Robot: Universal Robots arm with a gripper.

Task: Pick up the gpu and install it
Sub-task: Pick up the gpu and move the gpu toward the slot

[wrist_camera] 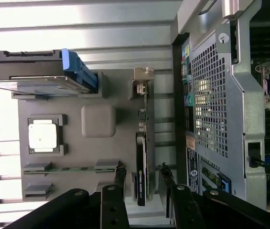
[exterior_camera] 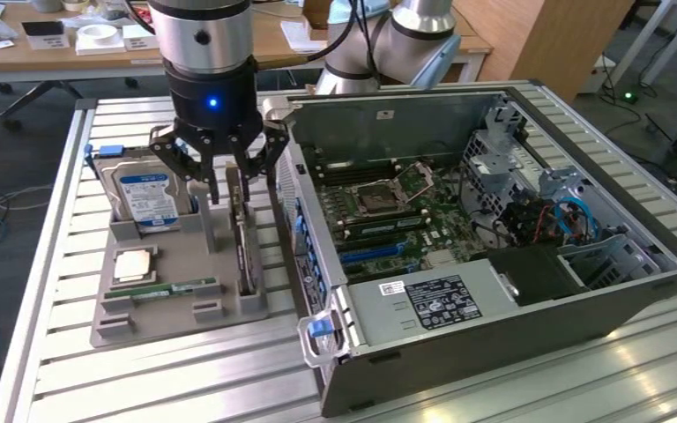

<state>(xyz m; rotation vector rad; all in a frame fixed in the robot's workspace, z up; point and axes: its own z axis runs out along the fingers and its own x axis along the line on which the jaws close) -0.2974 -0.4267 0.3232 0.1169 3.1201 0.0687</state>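
The gpu [exterior_camera: 244, 242] is a thin dark card standing on edge in a slot of the grey holder tray [exterior_camera: 186, 313], next to the computer case. In the wrist view the gpu [wrist_camera: 142, 164] runs edge-on, with a black face and a label. My gripper [exterior_camera: 228, 196] hangs straight above the card's far end, open. Its fingertips [wrist_camera: 120, 174] straddle the card, one on each side, with a gap between each finger and the board. My gripper [wrist_camera: 143, 175] holds nothing.
The tray also holds a silver hard drive [exterior_camera: 145, 198] with a blue label, a CPU [exterior_camera: 135, 263] and a green RAM stick [exterior_camera: 174, 288]. The open computer case [exterior_camera: 621, 291] lies at the exterior view's right, motherboard [exterior_camera: 386, 211] exposed. All of it rests on a slatted aluminium table [exterior_camera: 45, 264].
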